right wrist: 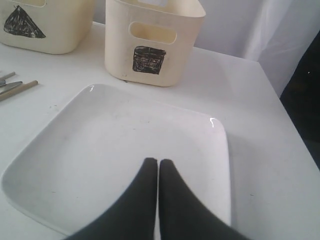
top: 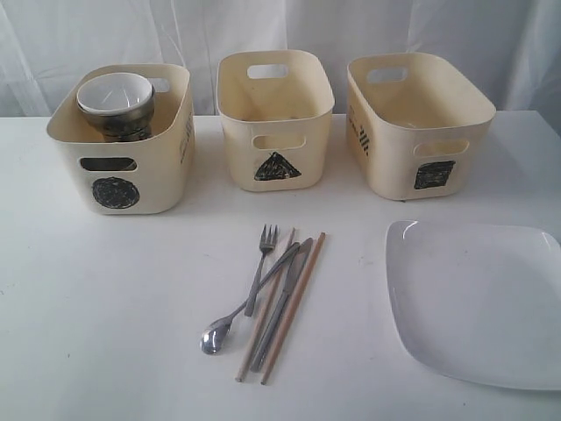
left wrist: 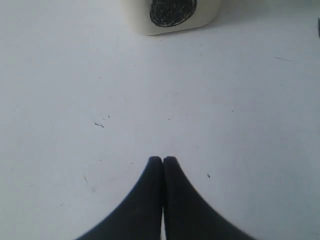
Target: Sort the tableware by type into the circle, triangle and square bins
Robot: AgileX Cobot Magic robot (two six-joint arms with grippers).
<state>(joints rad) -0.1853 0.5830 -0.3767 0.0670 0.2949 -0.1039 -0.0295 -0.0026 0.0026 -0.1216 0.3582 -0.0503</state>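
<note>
Three cream bins stand in a row at the back: the circle bin (top: pixel 123 145), the triangle bin (top: pixel 275 118) and the square bin (top: pixel 416 123). A white bowl (top: pixel 114 95) sits on steel ware inside the circle bin. In front of the triangle bin lie the fork (top: pixel 261 263), spoon (top: pixel 237 316), knife (top: pixel 285 303) and two wooden chopsticks (top: pixel 294 307). The large white square plate (top: pixel 478 298) lies at the right. My left gripper (left wrist: pixel 162 160) is shut over bare table before the circle bin (left wrist: pixel 172 15). My right gripper (right wrist: pixel 158 162) is shut above the plate (right wrist: pixel 115 150). Neither arm shows in the exterior view.
White curtains hang behind the bins. The table's right edge (right wrist: pixel 280 100) runs close beside the plate and the square bin (right wrist: pixel 150 42), with a dark drop beyond it. Chopstick and cutlery ends (right wrist: pixel 17 87) show near the triangle bin (right wrist: pixel 45 25).
</note>
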